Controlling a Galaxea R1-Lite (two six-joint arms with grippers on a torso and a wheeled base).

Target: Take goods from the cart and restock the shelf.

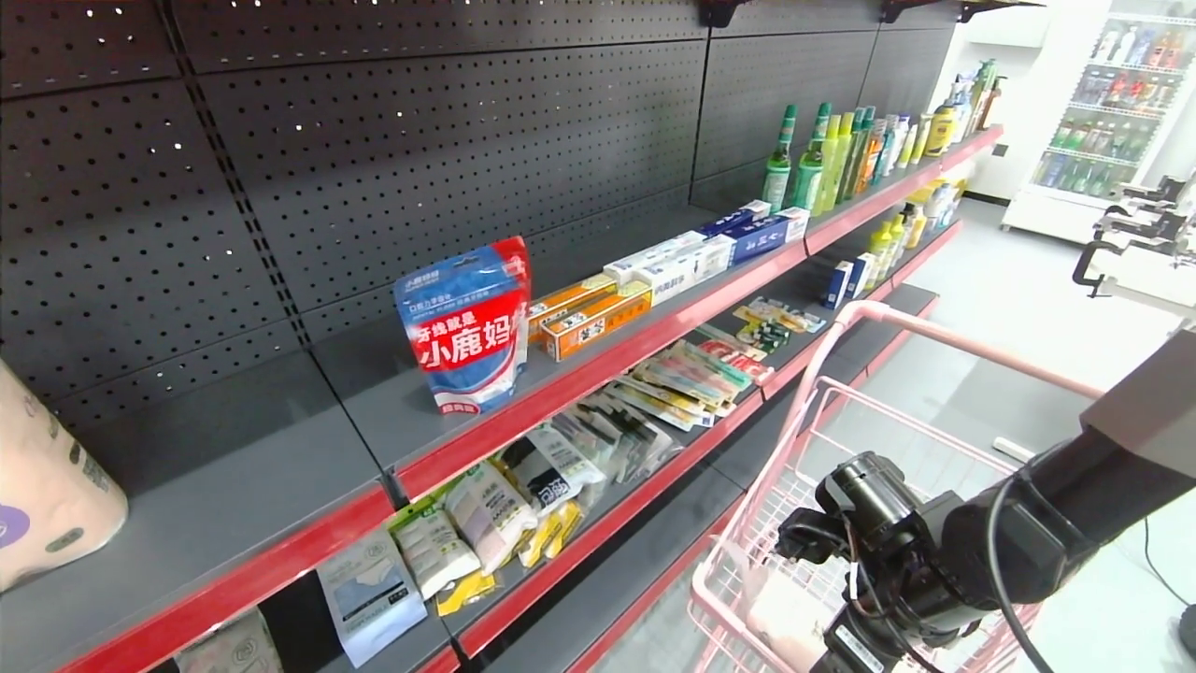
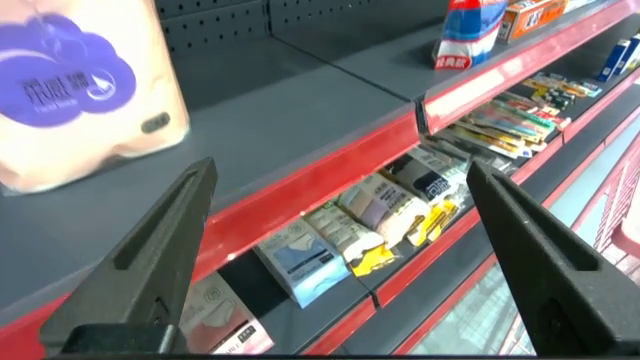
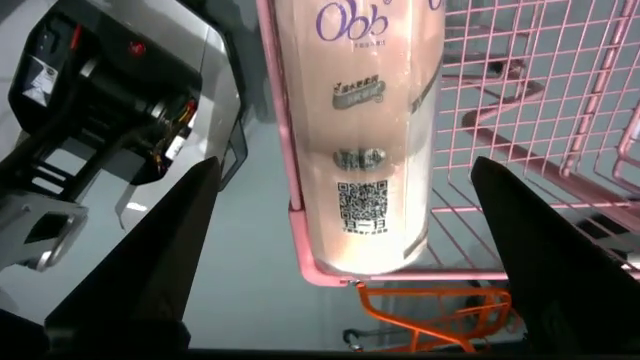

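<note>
Glass-door drinks cooler (image 1: pixel 1112 121) stands far off, bottles (image 1: pixel 1117 89) on its racks. Pale grey floor (image 1: pixel 1009 290) runs up to the cooler. Black-and-white machine (image 1: pixel 1135 234) stands just beside the cooler.

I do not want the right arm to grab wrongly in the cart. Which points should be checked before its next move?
1. Right gripper open: ok.
2. Paper pack in the pink cart centred ahead of it: ok.
3. Pack free from the cart wires: cannot tell.
4. Bare shelf space beside the blue pouch: ok.
5. Left gripper open and empty: ok.
</note>
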